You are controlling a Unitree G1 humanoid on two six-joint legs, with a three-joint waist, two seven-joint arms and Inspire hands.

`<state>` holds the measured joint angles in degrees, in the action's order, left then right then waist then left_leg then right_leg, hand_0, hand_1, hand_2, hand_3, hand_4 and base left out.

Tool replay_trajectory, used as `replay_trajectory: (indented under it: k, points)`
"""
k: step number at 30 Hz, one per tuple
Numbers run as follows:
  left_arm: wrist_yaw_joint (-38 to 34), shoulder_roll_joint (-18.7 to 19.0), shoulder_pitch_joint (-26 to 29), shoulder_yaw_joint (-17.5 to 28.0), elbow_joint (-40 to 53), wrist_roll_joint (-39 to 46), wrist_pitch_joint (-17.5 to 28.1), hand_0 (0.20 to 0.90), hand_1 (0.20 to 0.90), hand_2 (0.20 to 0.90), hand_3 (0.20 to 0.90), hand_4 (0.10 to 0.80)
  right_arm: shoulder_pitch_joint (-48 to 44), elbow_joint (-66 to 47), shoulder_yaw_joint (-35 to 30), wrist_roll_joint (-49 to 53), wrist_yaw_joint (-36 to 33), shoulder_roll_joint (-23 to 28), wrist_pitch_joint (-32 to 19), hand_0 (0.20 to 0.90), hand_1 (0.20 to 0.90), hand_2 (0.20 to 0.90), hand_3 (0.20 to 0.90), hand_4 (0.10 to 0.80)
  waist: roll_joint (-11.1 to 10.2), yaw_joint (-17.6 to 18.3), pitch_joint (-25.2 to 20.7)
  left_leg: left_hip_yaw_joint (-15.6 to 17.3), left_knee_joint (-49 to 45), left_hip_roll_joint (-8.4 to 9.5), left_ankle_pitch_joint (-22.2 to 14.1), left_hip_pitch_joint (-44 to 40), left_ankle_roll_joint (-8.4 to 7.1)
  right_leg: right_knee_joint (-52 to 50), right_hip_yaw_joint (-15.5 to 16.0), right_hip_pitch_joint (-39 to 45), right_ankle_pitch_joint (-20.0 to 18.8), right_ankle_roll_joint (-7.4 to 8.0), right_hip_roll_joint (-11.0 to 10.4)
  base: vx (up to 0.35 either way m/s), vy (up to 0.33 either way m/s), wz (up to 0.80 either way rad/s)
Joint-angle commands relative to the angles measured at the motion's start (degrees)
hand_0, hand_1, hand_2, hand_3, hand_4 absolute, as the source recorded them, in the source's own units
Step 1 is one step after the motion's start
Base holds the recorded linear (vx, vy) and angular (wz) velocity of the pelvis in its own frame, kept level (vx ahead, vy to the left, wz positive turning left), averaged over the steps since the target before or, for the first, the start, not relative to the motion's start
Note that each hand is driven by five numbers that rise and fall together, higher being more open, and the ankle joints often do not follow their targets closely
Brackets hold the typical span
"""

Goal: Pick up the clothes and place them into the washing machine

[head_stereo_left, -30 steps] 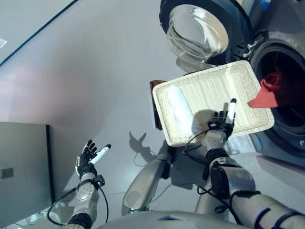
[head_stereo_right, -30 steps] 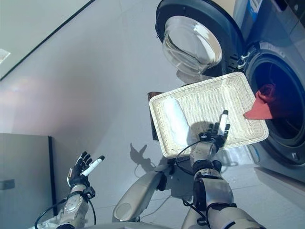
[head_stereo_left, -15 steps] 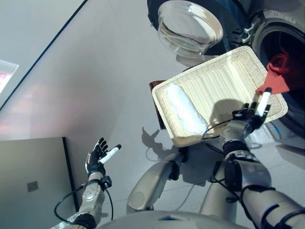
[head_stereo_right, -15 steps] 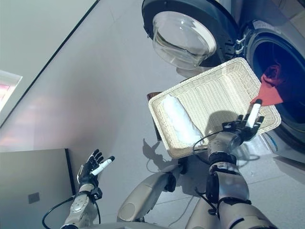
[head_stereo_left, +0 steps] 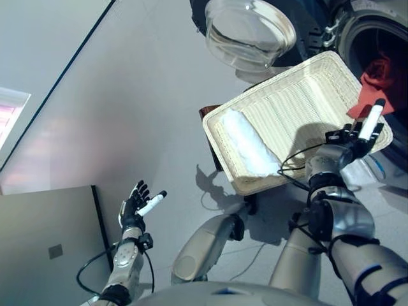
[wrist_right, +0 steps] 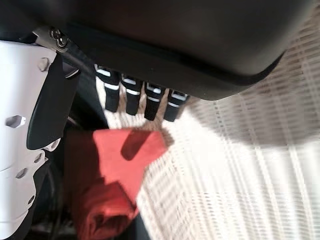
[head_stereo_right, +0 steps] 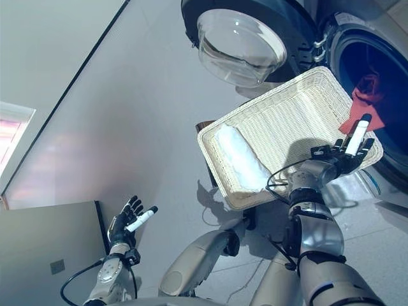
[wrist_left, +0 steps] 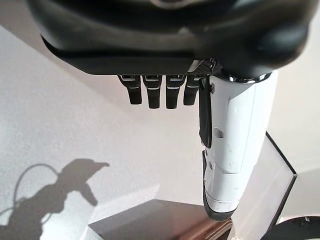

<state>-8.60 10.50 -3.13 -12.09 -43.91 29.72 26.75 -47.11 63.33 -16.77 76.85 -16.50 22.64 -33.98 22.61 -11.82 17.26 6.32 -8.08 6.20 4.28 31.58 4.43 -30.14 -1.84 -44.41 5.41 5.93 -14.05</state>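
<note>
A white wicker basket [head_stereo_left: 299, 108] stands tilted before the washing machine, with a pale blue cloth [head_stereo_left: 248, 145] lying along its left wall. A red cloth [head_stereo_left: 375, 86] hangs out of the machine's dark drum opening [head_stereo_left: 373, 44], its corner over the basket's far right rim. My right hand [head_stereo_left: 349, 139] hovers open over the basket's near right corner, fingers straight and pointing at the red cloth [wrist_right: 112, 175] without touching it. Low on the left my left hand [head_stereo_left: 136, 207] stays open and holds nothing.
The washer's round glass door [head_stereo_left: 245, 29] stands swung open to the left of the drum. A dark brown stool [head_stereo_left: 209, 115] shows under the basket's left end. A grey cabinet [head_stereo_left: 44, 248] fills the lower left corner.
The camera has shifted. My right hand has moved from the basket's near middle rim to its right corner, closer to the red cloth. The left hand stays idle.
</note>
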Motion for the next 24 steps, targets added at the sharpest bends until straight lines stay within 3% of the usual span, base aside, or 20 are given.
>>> replay_trajectory:
  k: [1,10,18,19,20,21,22,24]
  points:
    - [-1.48,3.16,-1.2,3.2,1.62,1.71,4.61,0.9,0.9,0.9,0.9,0.8,-5.06,-0.56,3.08,-4.18,0.82,4.77,-1.3,0.9,0.9,0.9,0.9,0.8,2.93,-1.18,-1.13,-1.11,-5.69,1.46,-1.88,7.11,-3.73,3.05,0.48,4.11,0.33,-1.27,-1.02,-0.016,0.006,0.03]
    - [-2.24,4.29,-0.71,4.16,3.95,0.96,5.39,0.9,0.9,0.9,0.9,0.8,-7.63,-1.4,3.1,-4.45,-0.23,6.56,-2.03,0.9,0.9,0.9,0.9,0.8,3.76,-1.68,0.26,-0.6,-8.61,2.92,-2.27,10.62,-3.75,-0.98,-0.09,0.38,1.46,-1.53,-2.41,-0.024,0.032,0.1]
    - [-3.16,5.51,-0.55,5.44,5.46,-0.39,6.38,0.9,0.9,0.9,0.9,0.8,-10.64,-0.84,3.99,-6.18,-1.13,10.04,-1.19,0.9,0.9,0.9,0.9,0.8,4.95,-3.93,-1.67,0.09,-9.3,4.71,-2.8,12.04,-3.71,-4.08,-1.43,-1.94,2.55,-1.38,-4.43,0.025,0.08,0.08]
    - [-3.24,5.54,-0.63,5.6,5.95,-0.43,6.39,0.9,0.9,0.9,0.9,0.8,-11.41,-0.39,4.37,-6.32,-1.32,10.93,-1.01,0.831,0.831,0.831,0.831,0.751,5.1,-4.49,-2.15,0.07,-9.17,4.93,-2.79,12.09,-3.64,-4.32,-1.48,-2.12,2.7,-1.29,-4.68,0.027,0.073,0.03]
    - [-3.32,5.7,-0.68,5.8,6.21,-0.54,6.42,0.9,0.9,0.9,0.9,0.8,-12.02,-0.01,4.66,-6.6,-1.73,11.53,-0.93,0.595,0.595,0.595,0.595,0.582,5.21,-4.92,-2.53,0.02,-9.07,5.14,-2.82,11.98,-3.63,-4.46,-1.56,-2.04,2.84,-1.22,-4.96,0.016,0.043,0.06]
    - [-3.37,5.63,-0.66,5.74,6.29,-0.59,6.38,0.9,0.9,0.9,0.9,0.8,-12.2,0.11,4.74,-6.67,-1.83,11.69,-0.88,0.516,0.516,0.516,0.516,0.525,5.26,-4.97,-2.61,0.01,-9.02,5.19,-2.81,12.05,-3.61,-4.5,-1.56,-2.14,2.89,-1.19,-5.01,0.108,0.049,0.07]
    - [-3.75,5.86,-0.43,6.15,6.03,-0.67,6.43,0.9,0.9,0.9,0.9,0.8,-13.26,1.98,5.11,-7.66,-3.17,13.54,-0.4,0.2,0.2,0.2,0.2,0.3,5.17,-5.55,-3.58,-0.52,-9.02,6.01,-3.84,11.4,-3.84,-4.97,-2.14,-1.88,3.98,-0.88,-5.79,0.039,0.07,0.08]
    - [-4.25,5.91,-0.31,6.12,6.16,-0.98,6.58,0.9,0.9,0.9,0.9,0.8,-15.04,3.68,5.61,-9.21,-5.05,15.21,0.47,0.2,0.2,0.2,0.2,0.3,5.94,-6.41,-4.23,-0.1,-8.27,6.25,-2.71,11.49,-3.52,-4.98,-1.67,-2.31,3.12,-0.89,-6.4,-0.005,0.096,0.07]
